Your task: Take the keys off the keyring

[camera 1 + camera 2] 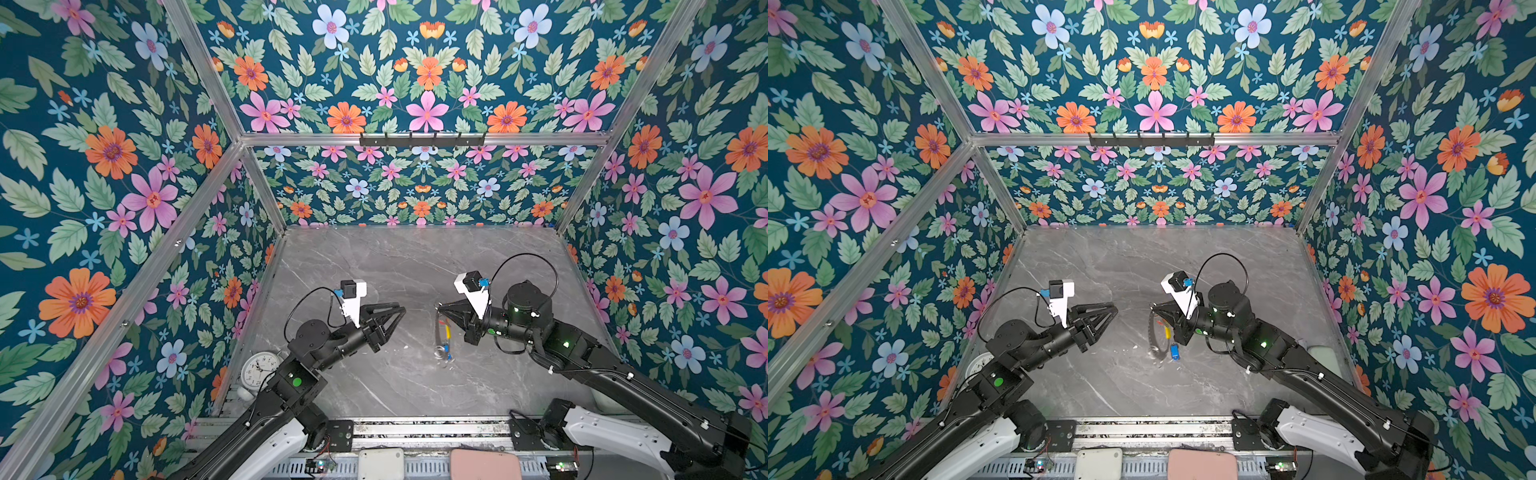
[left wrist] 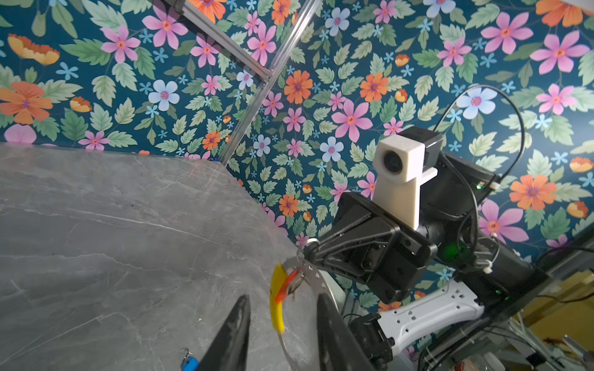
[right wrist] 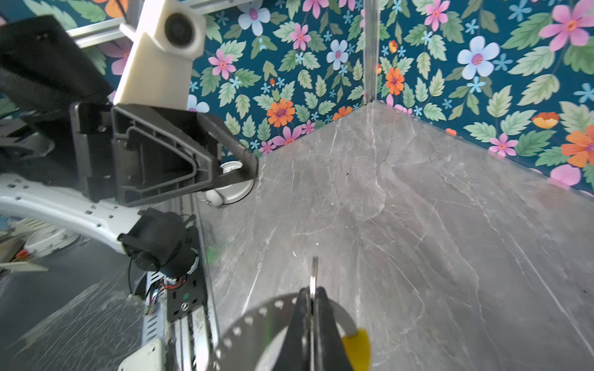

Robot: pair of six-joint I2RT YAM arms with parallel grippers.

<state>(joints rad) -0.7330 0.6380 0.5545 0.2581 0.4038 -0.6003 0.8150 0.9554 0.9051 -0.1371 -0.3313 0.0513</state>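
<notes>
The blurred keyring (image 3: 257, 324) runs off the frame's edge.

Left pincer (image 1: 402, 311) parted, right pincer (image 1: 439, 308) clamped.

No writing, brand or label can be read anywhere. The only markings are the dial numerals of the white alarm clock (image 1: 260, 368), well to the left of the left gripper (image 1: 402, 310), too small to read.

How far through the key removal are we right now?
Done: the blue-tag key looks loose on the table, off the keyring. In hand: the right gripper is shut on the keyring's rim, holding it raised; the left gripper is open and empty. Left: the red-tag key hangs on the ring by the yellow sleeve.
</notes>
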